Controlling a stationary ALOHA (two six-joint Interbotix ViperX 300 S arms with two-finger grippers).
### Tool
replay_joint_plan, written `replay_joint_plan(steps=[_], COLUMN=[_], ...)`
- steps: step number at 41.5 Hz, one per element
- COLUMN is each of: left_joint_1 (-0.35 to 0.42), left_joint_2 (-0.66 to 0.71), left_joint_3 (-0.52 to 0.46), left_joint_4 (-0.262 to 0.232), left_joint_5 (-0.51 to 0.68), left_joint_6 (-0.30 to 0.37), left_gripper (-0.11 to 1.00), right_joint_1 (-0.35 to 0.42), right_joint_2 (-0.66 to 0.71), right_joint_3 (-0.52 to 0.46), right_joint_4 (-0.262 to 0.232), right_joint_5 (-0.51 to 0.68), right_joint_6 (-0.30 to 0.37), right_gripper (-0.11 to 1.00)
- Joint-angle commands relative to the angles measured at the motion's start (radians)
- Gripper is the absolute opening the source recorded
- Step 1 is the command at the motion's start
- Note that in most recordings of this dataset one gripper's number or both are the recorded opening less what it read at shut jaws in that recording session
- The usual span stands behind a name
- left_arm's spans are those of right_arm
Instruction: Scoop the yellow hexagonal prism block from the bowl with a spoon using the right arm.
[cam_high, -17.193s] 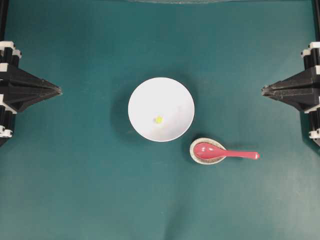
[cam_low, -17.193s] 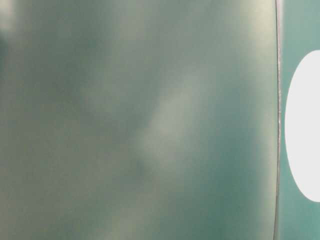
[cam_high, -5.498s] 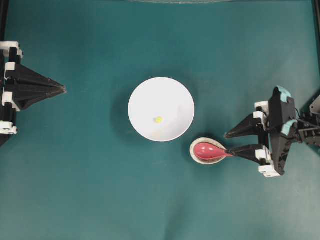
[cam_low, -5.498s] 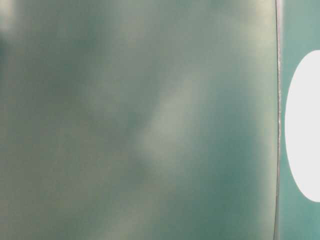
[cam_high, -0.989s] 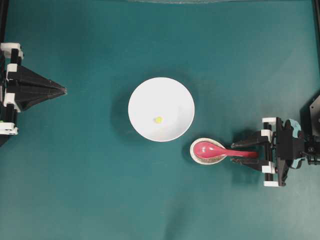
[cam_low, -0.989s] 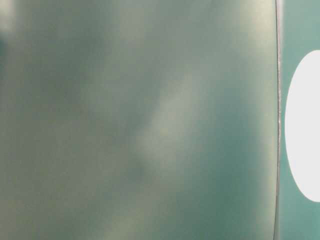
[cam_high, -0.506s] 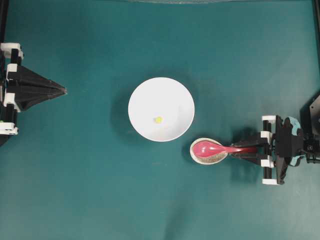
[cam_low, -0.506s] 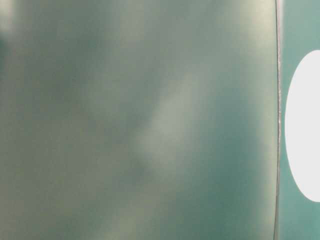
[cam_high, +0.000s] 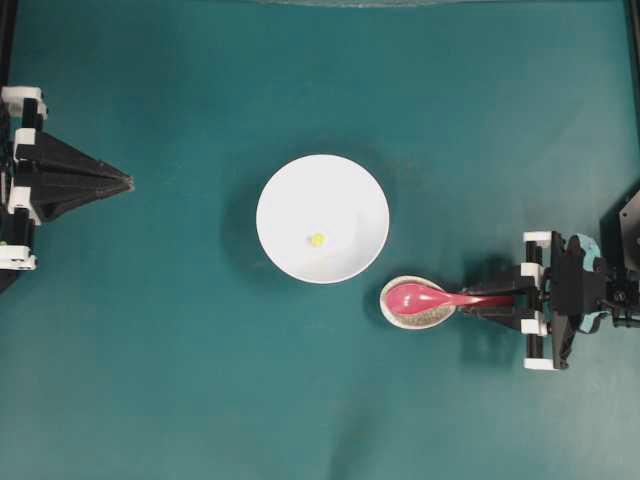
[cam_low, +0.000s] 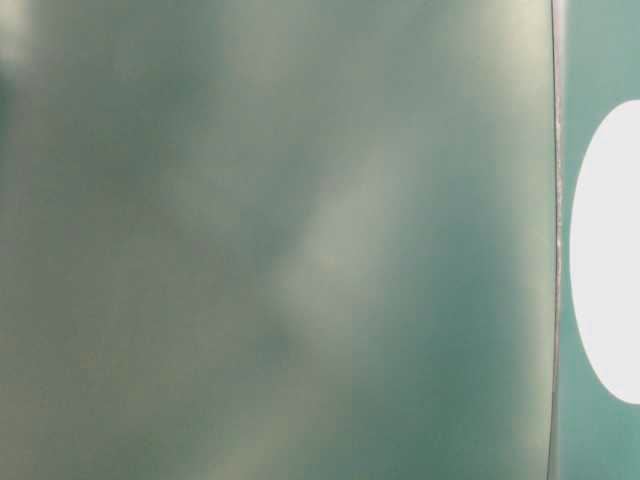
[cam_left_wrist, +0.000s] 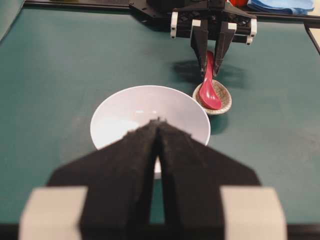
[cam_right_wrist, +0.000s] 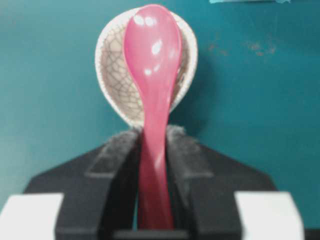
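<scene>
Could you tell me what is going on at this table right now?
The right gripper has its fingers closed on the handle of the red spoon, whose scoop lies in a small speckled dish. The yellow block sits untouched in the white bowl beside it. The left gripper is shut and parked at the left edge, away from everything. Nothing has been scooped yet.

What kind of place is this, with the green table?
Probably a robot lab's practice table: a bare teal tabletop, two black robot arms, one hand closed on a pink spoon, and a white bowl holding a tiny yellow block.
</scene>
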Motion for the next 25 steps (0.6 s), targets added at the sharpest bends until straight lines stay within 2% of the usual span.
replay_joint_plan(steps=[1, 12, 25], left_joint_1=[0.002, 0.002, 0.002], left_joint_2=[0.008, 0.008, 0.008], left_joint_3=[-0.02, -0.02, -0.02], left_joint_4=[0.002, 0.002, 0.002], left_joint_5=[-0.005, -0.003, -0.003], left_joint_6=[0.0, 0.002, 0.002], left_gripper=[0.01, 0.01, 0.01], right_joint_1=[-0.002, 0.0, -0.002], right_joint_2=[-0.017, -0.028, -0.028], right_joint_3=[-0.006, 0.002, 0.0], right_joint_4=[-0.002, 0.0, -0.002], right_joint_5=[0.002, 0.021, 0.017], right_joint_6=[-0.003, -0.003, -0.005], right_gripper=[0.27, 0.5, 0.52])
